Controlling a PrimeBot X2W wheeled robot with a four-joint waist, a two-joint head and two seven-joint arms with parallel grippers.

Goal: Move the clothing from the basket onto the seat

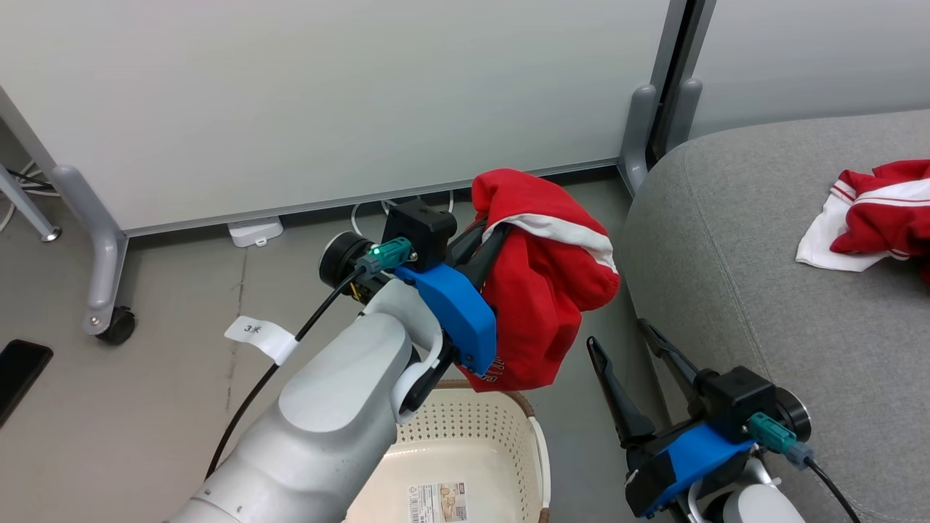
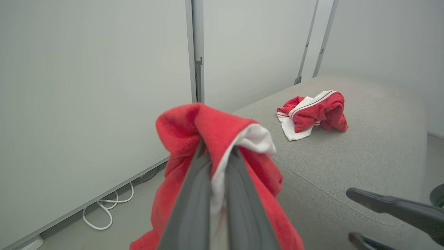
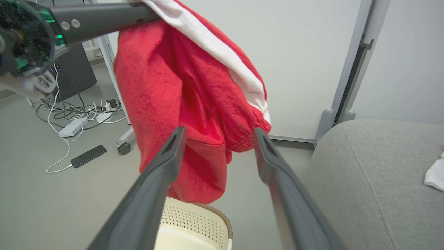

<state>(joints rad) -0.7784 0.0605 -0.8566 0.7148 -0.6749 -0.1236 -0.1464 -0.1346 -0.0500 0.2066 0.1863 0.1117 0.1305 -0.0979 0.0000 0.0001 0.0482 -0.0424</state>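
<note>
My left gripper [image 1: 488, 236] is shut on a red garment [image 1: 545, 290] with a white stripe, which hangs in the air just above the far rim of the cream perforated basket [image 1: 541, 450]. In the left wrist view the cloth [image 2: 208, 125] drapes over both fingers of the left gripper [image 2: 218, 147]. A second red and white garment [image 1: 879, 218] lies crumpled on the grey seat [image 1: 763, 254], to the right. My right gripper [image 1: 619, 333] stands open and empty between basket and seat. In its wrist view the right gripper [image 3: 219, 131] points at the hanging garment [image 3: 180, 76].
White partition panels on wheeled feet [image 1: 109, 319] stand behind the basket. A black phone [image 1: 18, 370], a white power strip [image 1: 254, 231] and loose cables [image 3: 76, 111] lie on the grey floor at the left. The basket's bottom shows a label [image 1: 436, 501].
</note>
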